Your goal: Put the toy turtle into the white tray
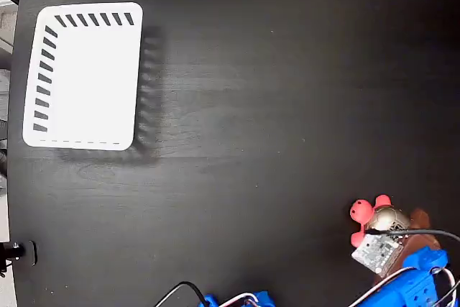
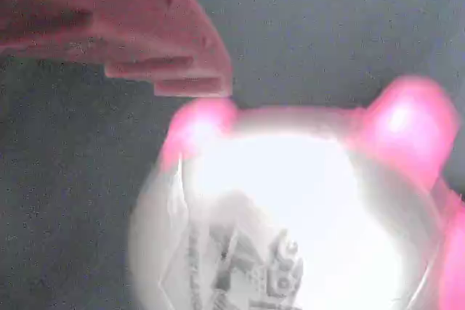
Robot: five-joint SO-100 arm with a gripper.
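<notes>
Coral-red turtle (image 1: 379,218) sits on the counter (image 1: 287,106) right under the fingers (image 2: 174,70). Their spread can't be told. Centre them over the shell before closing — tray (image 1: 85,77) lies well apart.

No writing, brand or number can be read anywhere in either view. The toy turtle (image 2: 290,215), right under the pincer, bears a patterned mark on its shell in the wrist view, but it is too blurred and glare-washed to make out.
</notes>
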